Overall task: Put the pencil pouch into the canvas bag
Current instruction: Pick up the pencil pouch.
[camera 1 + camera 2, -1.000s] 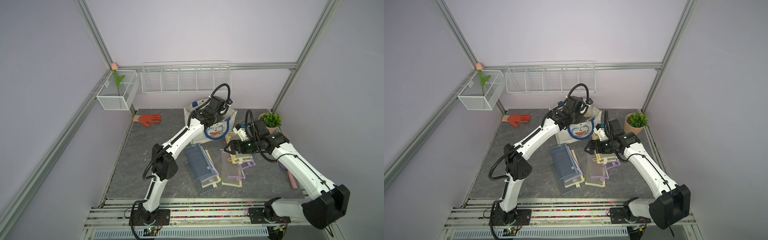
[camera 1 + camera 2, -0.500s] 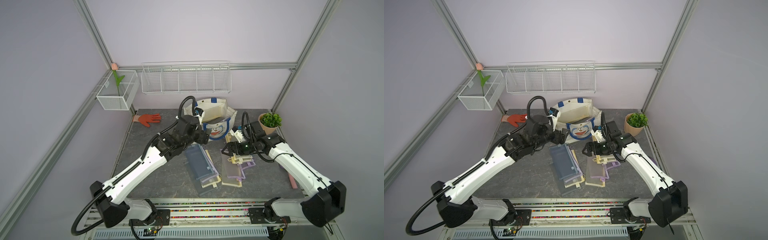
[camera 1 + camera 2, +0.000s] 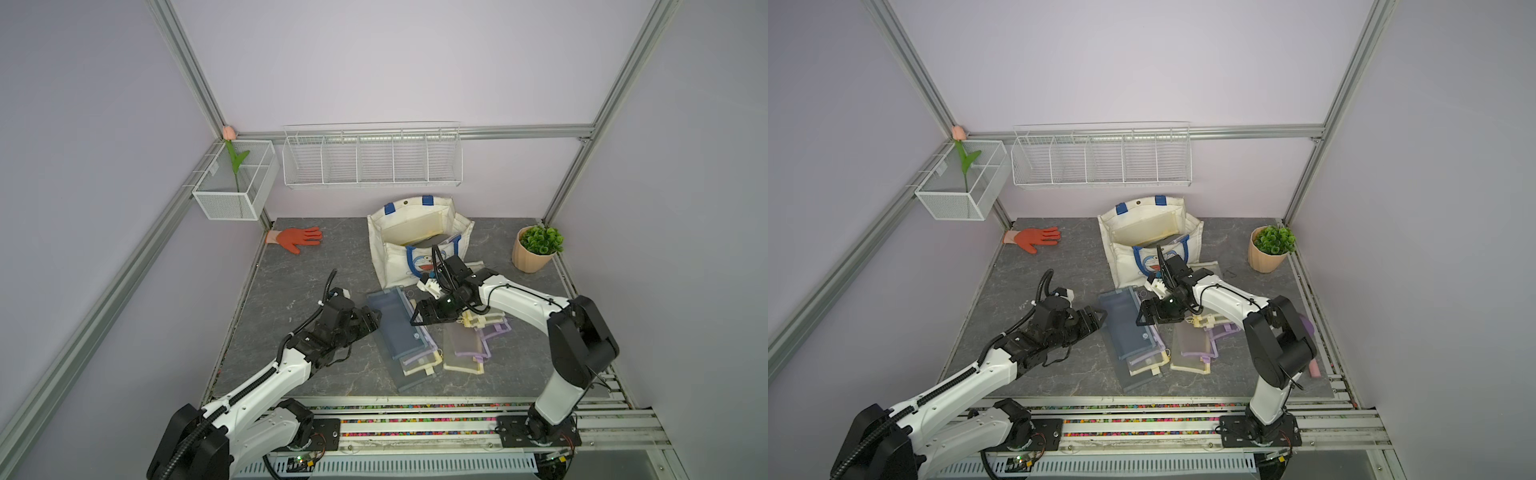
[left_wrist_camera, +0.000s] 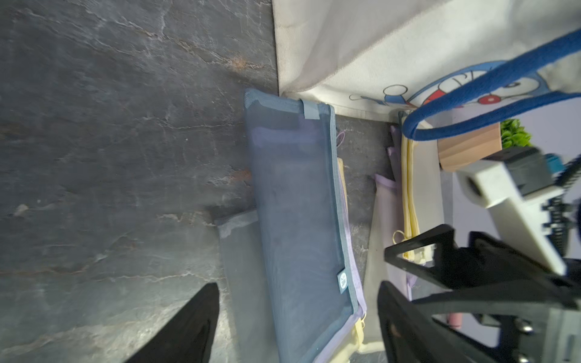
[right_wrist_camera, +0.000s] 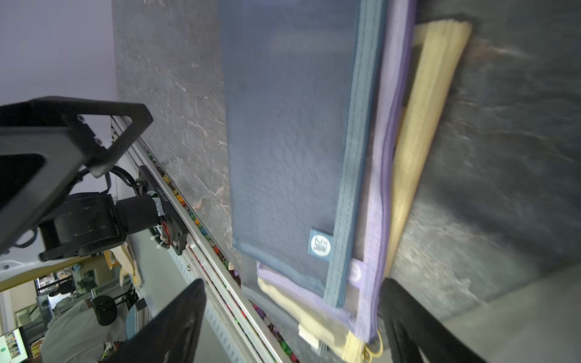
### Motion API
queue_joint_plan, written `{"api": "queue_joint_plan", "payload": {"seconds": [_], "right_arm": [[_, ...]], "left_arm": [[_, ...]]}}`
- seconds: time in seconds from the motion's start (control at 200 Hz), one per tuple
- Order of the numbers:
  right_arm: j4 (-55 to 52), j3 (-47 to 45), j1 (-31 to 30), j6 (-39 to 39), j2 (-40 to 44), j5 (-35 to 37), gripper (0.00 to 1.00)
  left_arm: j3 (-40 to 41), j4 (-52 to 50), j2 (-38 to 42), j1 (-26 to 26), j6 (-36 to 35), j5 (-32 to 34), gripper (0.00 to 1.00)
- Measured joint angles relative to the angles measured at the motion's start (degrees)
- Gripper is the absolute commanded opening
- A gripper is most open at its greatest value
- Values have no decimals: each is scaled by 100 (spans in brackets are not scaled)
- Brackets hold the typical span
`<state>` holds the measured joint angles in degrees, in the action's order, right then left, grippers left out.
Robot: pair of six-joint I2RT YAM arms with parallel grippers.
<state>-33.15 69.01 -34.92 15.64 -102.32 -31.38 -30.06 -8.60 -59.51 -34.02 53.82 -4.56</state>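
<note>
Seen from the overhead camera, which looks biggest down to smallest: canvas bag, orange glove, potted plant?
In a top view: canvas bag, then potted plant, then orange glove. Plant and glove look close, so that order is unsure.

We list the canvas bag (image 3: pixel 386 257) upright at the rear centre of the table (image 3: pixel 299 282). Directly before it lie two piles of pouches. The left pile, with the pencil pouch (image 3: pixel 395 324) on top, reaches the bag's front base, and the right pile (image 3: pixel 461 345) lies just beside it. The glove (image 3: pixel 297 239) lies rear left and the potted plant (image 3: pixel 536 249) stands rear right. The wire rack (image 3: pixel 372 158) hangs on the back wall above the bag, the mesh basket (image 3: pixel 232 187) on the left wall.
</note>
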Motion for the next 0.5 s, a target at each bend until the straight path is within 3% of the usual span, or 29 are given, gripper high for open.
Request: {"api": "queue_joint_plan", "payload": {"seconds": [0.5], "right_arm": [[391,229,-170,-2,-715,0,80]], "left_arm": [[114,1801,-1591,28,382,-398,70]]}}
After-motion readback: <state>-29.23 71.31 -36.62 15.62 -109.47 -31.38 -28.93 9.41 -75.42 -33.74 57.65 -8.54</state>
